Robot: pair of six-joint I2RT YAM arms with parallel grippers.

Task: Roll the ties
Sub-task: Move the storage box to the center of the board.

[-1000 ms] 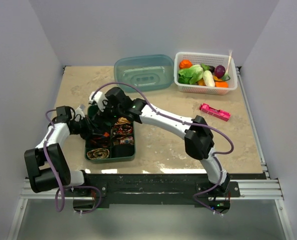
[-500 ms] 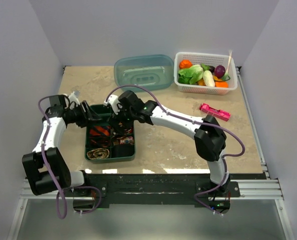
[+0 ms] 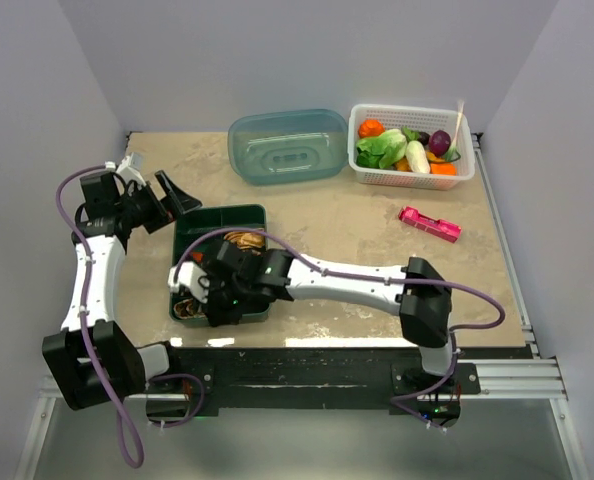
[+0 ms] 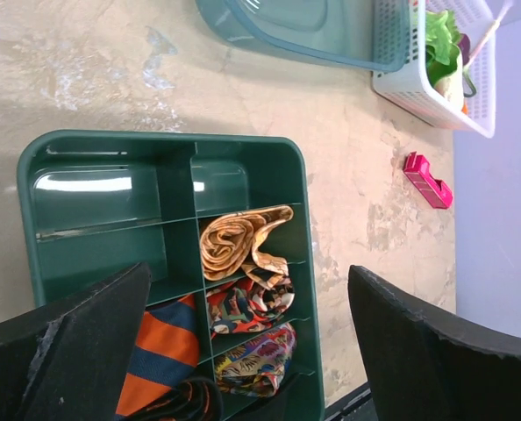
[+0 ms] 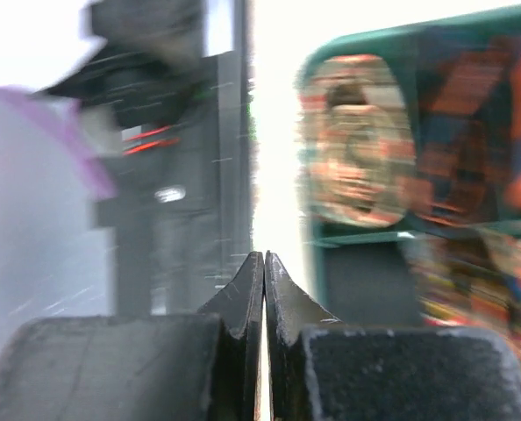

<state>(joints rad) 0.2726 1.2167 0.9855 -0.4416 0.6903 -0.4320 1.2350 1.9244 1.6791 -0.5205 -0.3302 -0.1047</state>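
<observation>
Left tool (image 4: 247, 274) gaping wide, empty, hovering by far-left corner of green tray (image 4: 296, 175). Right tool (image 5: 263, 260) pressing fingers together, gripping nothing, hanging over tray's near edge. Orange striped tie (image 4: 160, 351) lying in one compartment; tan coil (image 4: 234, 246), red patterned coil (image 4: 247, 303), multicoloured coil (image 4: 247, 364) sitting in adjoining column. Tray resting on counter (image 3: 337, 230); teal lid (image 3: 287, 150), white basket (image 3: 407, 180), pink gadget (image 3: 429, 224) lying beyond.

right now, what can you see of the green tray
The green tray is dark, glossy, plastic-looking, with rounded corners and dividers forming compartments. It lies flat on the beige table. Its far compartments are bare; nearer ones hold coiled ties and an orange striped tie.
</observation>
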